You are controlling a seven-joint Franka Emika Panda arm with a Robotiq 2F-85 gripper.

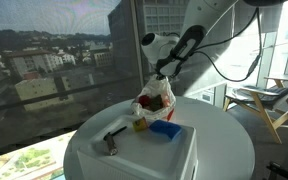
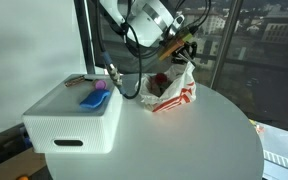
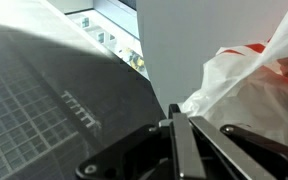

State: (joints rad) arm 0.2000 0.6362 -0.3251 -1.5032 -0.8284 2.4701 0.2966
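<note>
- Rm: glass wall w/ city outside.
- 1 round white table, smooth top, seen in both exterior views.
- 1 white box, rounded corners, sits on table.
- 1 plastic bag, white w/ red print, crinkly, stands on table just beside box.
- 1 hand, closed, pinching bag's top.
- On box: 1 flat blue piece, 1 dark tool.

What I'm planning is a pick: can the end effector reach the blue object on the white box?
Probably yes: the blue object lies uncovered atop the white box, near the end effector at the plastic bag.
</note>
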